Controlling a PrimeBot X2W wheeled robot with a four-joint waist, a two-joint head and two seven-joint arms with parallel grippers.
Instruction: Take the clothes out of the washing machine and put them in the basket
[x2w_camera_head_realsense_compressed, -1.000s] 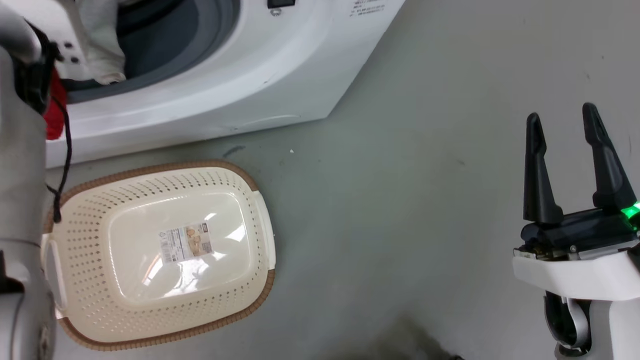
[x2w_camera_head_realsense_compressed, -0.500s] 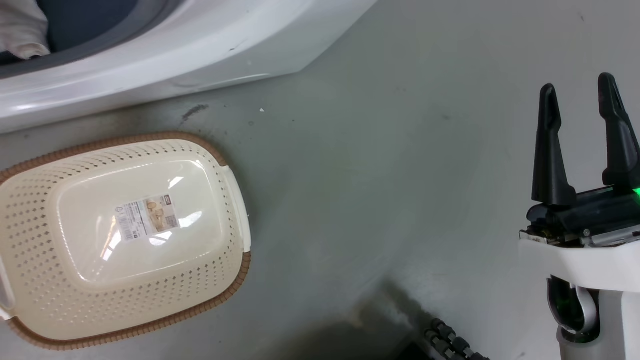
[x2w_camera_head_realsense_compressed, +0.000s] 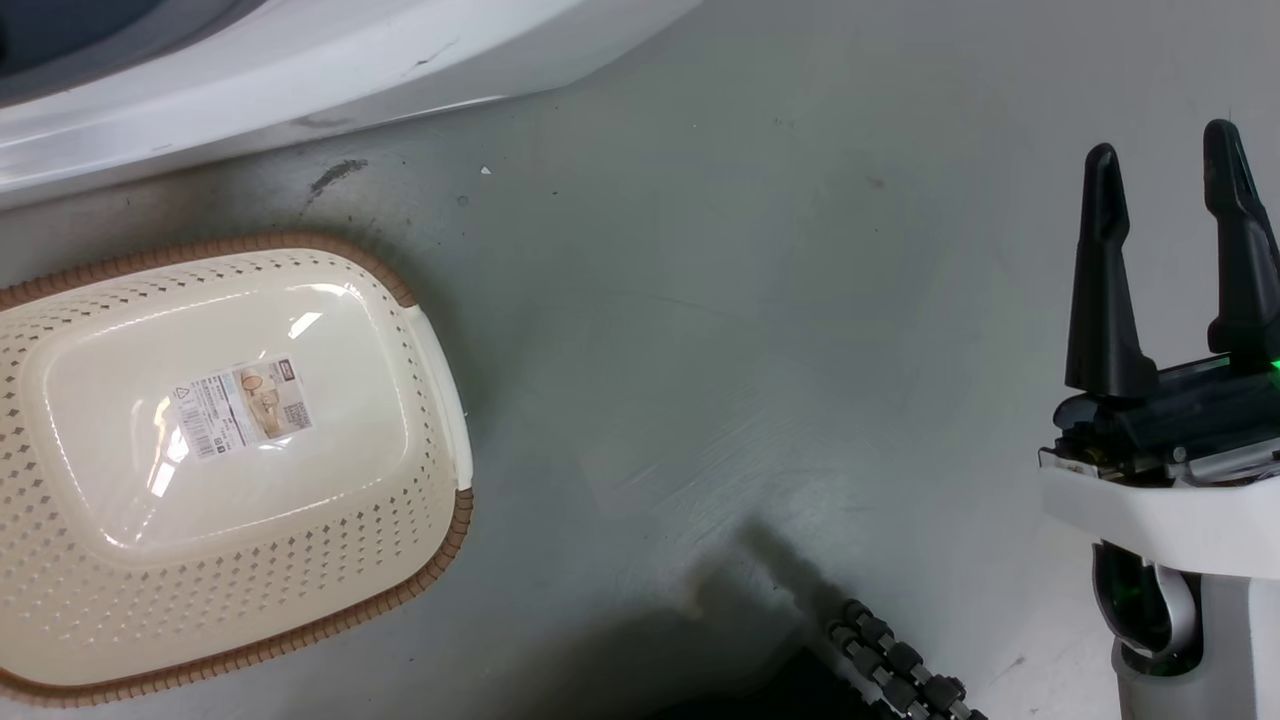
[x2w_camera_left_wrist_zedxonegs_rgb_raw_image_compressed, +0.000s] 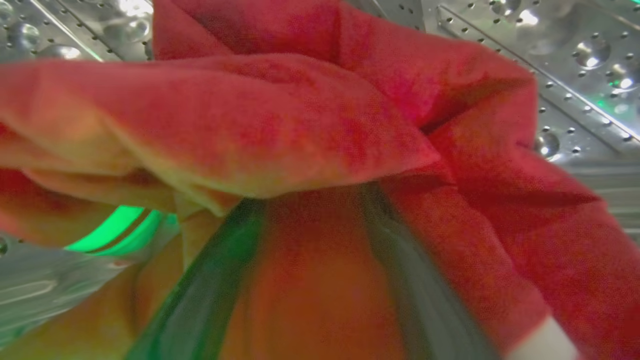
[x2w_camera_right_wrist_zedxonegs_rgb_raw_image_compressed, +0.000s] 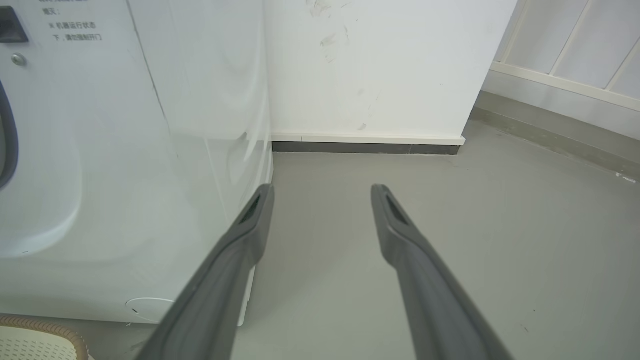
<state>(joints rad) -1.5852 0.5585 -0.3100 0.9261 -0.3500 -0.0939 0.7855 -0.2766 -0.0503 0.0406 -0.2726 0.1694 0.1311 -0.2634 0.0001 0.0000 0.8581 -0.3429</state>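
Step in hand (judged): pick-up inside the washer (x2w_camera_head_realsense_compressed: 300, 60). Red clothes (x2w_camera_left_wrist_zedxonegs_rgb_raw_image_compressed: 310, 115) are pressed against the left tool (x2w_camera_left_wrist_zedxonegs_rgb_raw_image_compressed: 311, 215) within the drum (x2w_camera_left_wrist_zedxonegs_rgb_raw_image_compressed: 575, 75). A fold is seen between its blurred fingers (x2w_camera_left_wrist_zedxonegs_rgb_raw_image_compressed: 200, 300), but clenched or released cannot be told. Right tool (x2w_camera_head_realsense_compressed: 1160, 140) is held released and empty at 3 o'clock of the head view, over bare floor (x2w_camera_head_realsense_compressed: 700, 300). Basket (x2w_camera_head_realsense_compressed: 330, 560) is set on the floor at 8 o'clock, near the washer front at 11 o'clock; nothing is laid in it. Next, a firm grip is called for, then the cloth must be drawn out of the drum and carried over the basket. Counted: one washer, one basket, two tools, one red bundle; garment number cannot be read.
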